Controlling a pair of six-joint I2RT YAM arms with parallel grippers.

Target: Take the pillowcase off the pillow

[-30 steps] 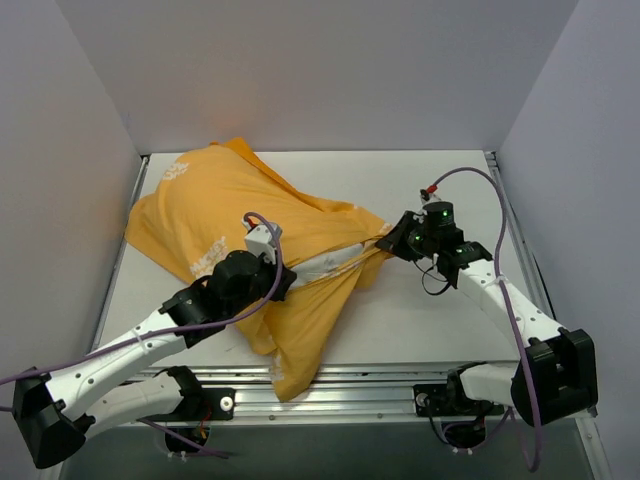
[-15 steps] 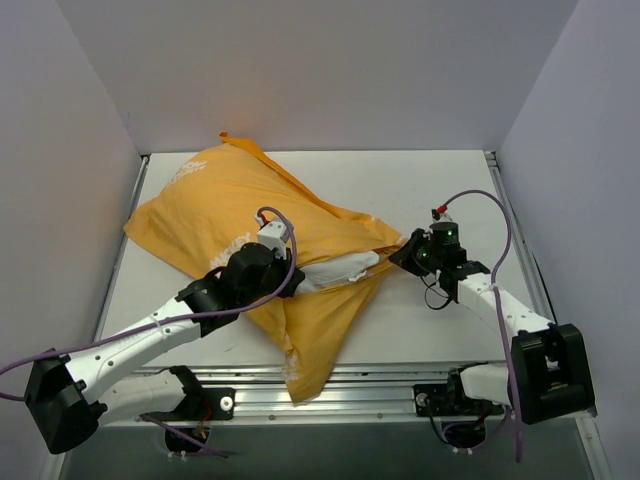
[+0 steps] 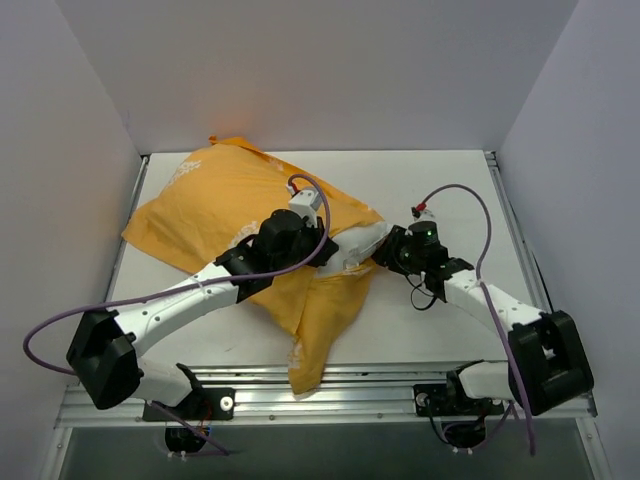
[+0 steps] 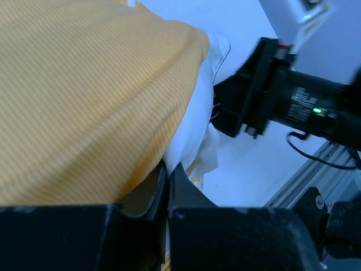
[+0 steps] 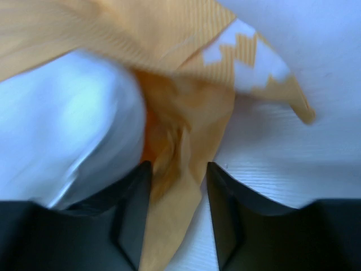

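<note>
As the right gripper [image 5: 177,169] lets go: I see its fingers, clamped on the hem a second ago, now standing narrowly apart, with orange cloth lying loose between them.
Left gripper [image 4: 168,175]: it has travelled away from me and to the right, up to the case mouth. Its fingers are pressed together. White cloth runs down to the tips, but I cannot tell whether it is nipped.
Effect on task: I judge that the rightward pull on the hem is gone. The right arm needs a fresh hold before any more stripping.
Pillowcase [image 3: 215,205]: it lies on the table [image 3: 430,190], left of centre, with a slack tail trailing toward the near edge.
Pillow [image 3: 358,243]: it is almost wholly inside the case. One white corner shows at the mouth, between the two grippers.
Long axis: it runs on a diagonal from the far left corner down to mid-table.
Heading: the open end points right, at the right gripper, and the closed end points far left.
Progress: early, since the case is mostly still on.
</note>
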